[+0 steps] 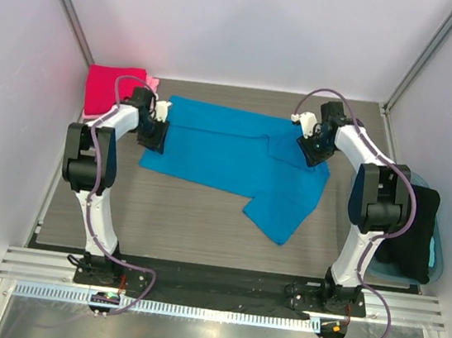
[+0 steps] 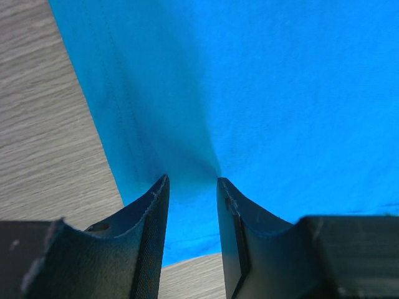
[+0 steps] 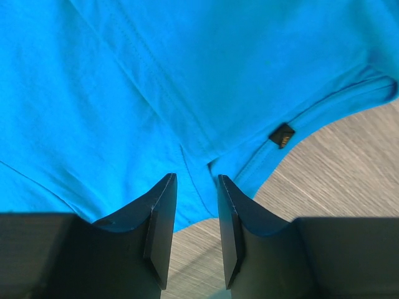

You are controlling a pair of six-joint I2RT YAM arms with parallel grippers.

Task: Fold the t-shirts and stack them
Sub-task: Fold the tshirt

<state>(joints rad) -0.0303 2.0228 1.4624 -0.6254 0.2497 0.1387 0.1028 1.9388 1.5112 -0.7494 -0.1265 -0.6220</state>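
The bright blue t-shirt [image 1: 236,158] lies spread and partly folded across the middle of the table, one flap reaching toward the front right. My left gripper [image 1: 154,132] is low over its left edge. In the left wrist view the gripper [image 2: 192,180] has its jaws a little apart, and the blue cloth [image 2: 262,93] puckers into a ridge at their tips. My right gripper [image 1: 313,147] is over the shirt's right part. In the right wrist view this gripper [image 3: 196,179] has its jaws apart above the collar seam and its dark label [image 3: 282,135]. A folded crimson red shirt [image 1: 113,90] sits at the back left, with pale pink cloth [image 1: 152,83] showing at its edge.
A translucent blue tub [image 1: 441,247] holding dark cloth [image 1: 416,232] stands at the right edge beside the right arm. White walls close the back and sides. The wood-grain table [image 1: 186,222] shows in front of the shirt.
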